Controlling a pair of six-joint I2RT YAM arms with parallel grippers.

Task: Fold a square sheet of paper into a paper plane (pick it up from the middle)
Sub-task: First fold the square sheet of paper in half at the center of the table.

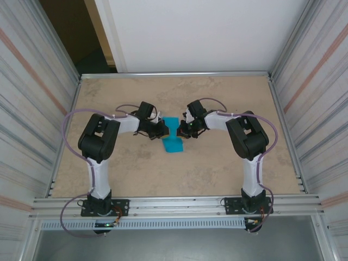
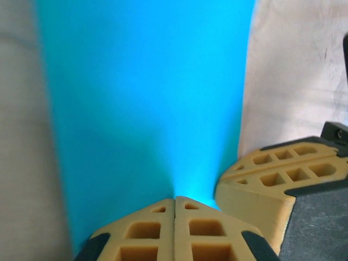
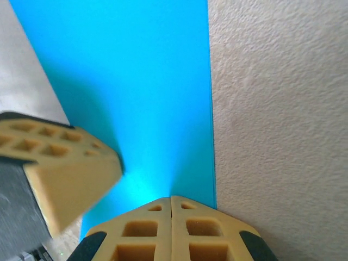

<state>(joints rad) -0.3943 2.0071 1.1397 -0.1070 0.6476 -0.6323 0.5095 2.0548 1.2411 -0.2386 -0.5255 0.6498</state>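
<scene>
Pressing on the square sheet of paper (image 1: pixel 173 143) with both arms at once, near the middle of the table (image 1: pixel 228 174), between the two wrists. Closing the left gripper (image 1: pixel 161 129) right down on the sheet: in the left wrist view, pressing its two yellow fingers (image 2: pixel 144 236) flat against each other and letting the blue spread away from their seam. Doing the same with the right gripper (image 1: pixel 182 130), bringing its own pair of fingers (image 3: pixel 198 236) together on the blue, close to one straight border of the sheet. Working so near one another as to be pushing one finger of the opposite gripper into each wrist view, just beside the closed pair. Probably pressing at two neighbouring spots to be flattening the crease of the folded paper against the table, and working around the middle, following the task; probably also keeping a crease line taut between the two grippers. Appearing as a long band rather than a full square, so likely already lying doubled along a centre fold, though not showing its layers clearly enough for certainty. Not yet looking like a pointed dart. The sheet resting on the table, not hanging above it. Counting up: one blue sheet, two arms, two grippers, both pressing on that sheet, two fingers to each, one table.
</scene>
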